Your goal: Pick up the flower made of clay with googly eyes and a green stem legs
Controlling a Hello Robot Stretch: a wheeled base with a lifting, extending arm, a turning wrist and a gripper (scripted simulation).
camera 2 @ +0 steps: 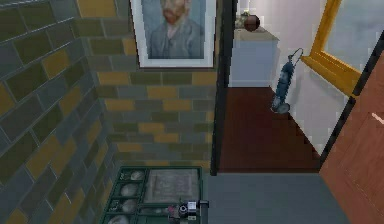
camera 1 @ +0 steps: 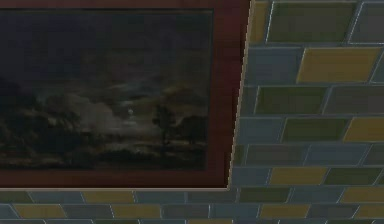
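The gripper [camera 2: 181,211] sits by what may be a stove top [camera 2: 160,186], I cannot tell if it holds anything or where the clay flower is, so finding and picking it up seem left to do.

We see brick wall [camera 1: 310,120]: rough, matt blocks in grey, yellow, green. Dark painting [camera 1: 105,85]: flat, matt paint. Its frame [camera 1: 228,90]: smooth red-brown wood. Portrait [camera 2: 173,25]: pale, smooth frame. Floor [camera 2: 262,135]: dark red, smooth, bit shiny. Window frame [camera 2: 335,70]: yellow wood. Stove top [camera 2: 165,185]: looks to us like dull grey-green metal.
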